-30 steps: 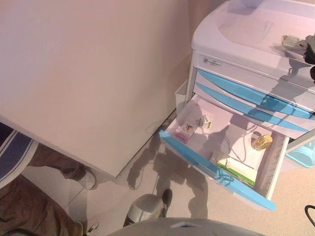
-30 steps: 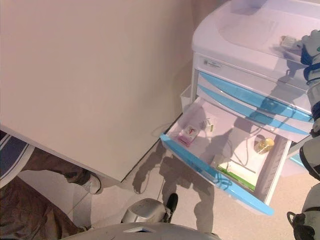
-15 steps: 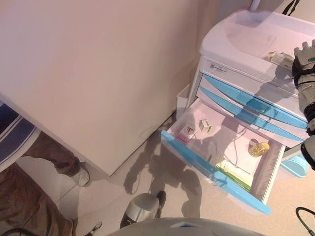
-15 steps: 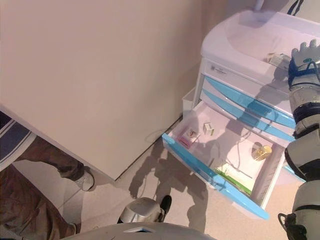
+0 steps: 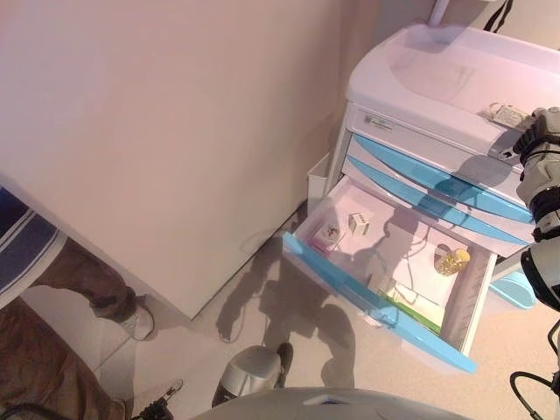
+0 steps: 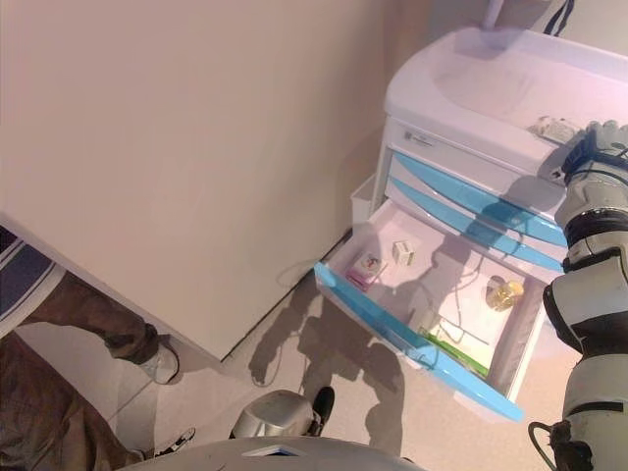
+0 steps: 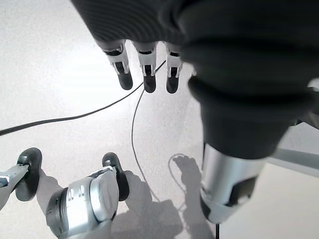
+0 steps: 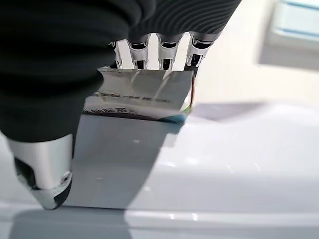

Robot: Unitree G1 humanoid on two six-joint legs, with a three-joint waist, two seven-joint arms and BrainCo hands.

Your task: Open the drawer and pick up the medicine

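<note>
— Fingers (image 8: 164,52) of the right hand (image 6: 601,147): what are they doing?

— They reach straight along the far side of a medicine box (image 8: 142,94), with the thumb (image 8: 42,164) on the near side. The box sits between them over the white top of the cart (image 5: 437,74). Whether they pinch it or only lie against it, I cannot tell.

— Where does that box show from the head?

— As a small pale pack (image 5: 507,115) on the cart top, near its front edge, just beside the right hand.

— And the drawer?

— The lowest drawer (image 5: 376,302) is pulled well out, blue front toward the floor. Two blue-fronted drawers (image 5: 437,171) above it are closed.

— What lies inside?

— A pink and white box (image 5: 329,234) at the front left corner, a small white box (image 5: 359,223) just beside it, a yellow bottle (image 5: 451,260) toward the right wall, and a green-edged flat pack (image 5: 411,308) against the drawer front.

— The left hand?

— The left hand (image 7: 144,74) hangs over the floor, well apart from the cart, fingers straight and relaxed, holding nothing.

— Anyone nearby?

— A person's leg and shoe (image 5: 131,319) show beneath the edge of a large pale panel (image 5: 157,131) at the left.
</note>
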